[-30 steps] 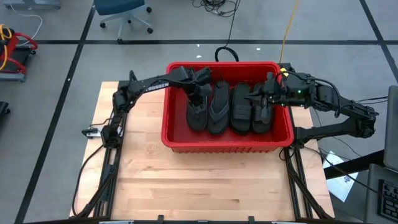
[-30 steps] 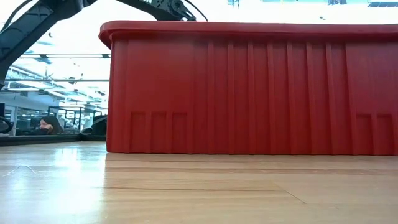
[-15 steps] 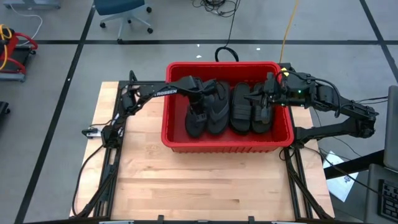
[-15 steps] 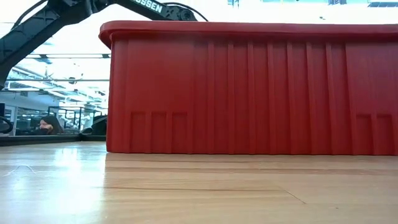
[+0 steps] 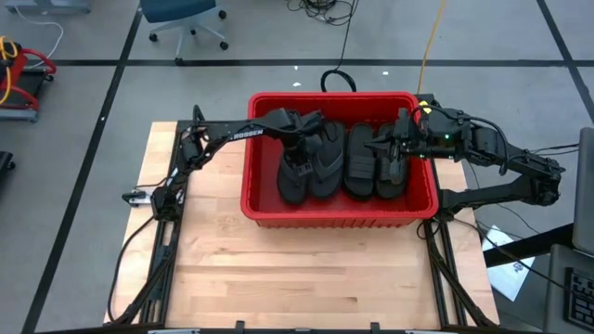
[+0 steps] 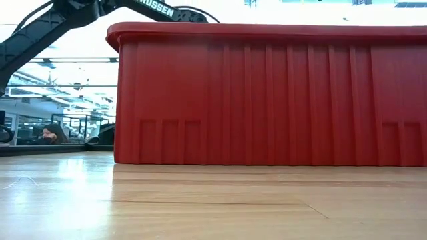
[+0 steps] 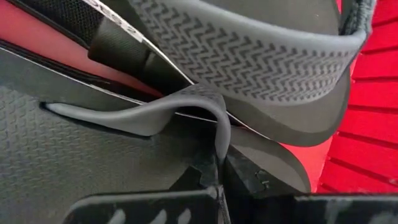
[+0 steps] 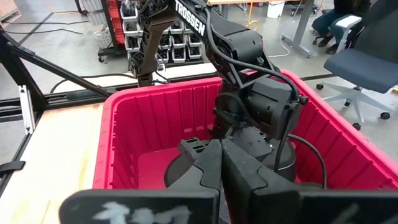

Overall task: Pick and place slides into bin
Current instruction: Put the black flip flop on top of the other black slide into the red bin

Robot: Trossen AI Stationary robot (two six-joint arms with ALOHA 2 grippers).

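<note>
From above we saw the sandals [image 5: 348, 162] lying side by side in the red bin [image 5: 262, 209] on the table [image 5: 213, 269], the left gripper [image 5: 300, 167] pinched tight on a thong strap [image 7: 186, 106] of one, and the right gripper [image 5: 385, 153] closed empty over the bin's right side.

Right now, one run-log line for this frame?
left gripper: shut on thong strap, in bin | right gripper: shut, over bin | slides: in bin
</note>
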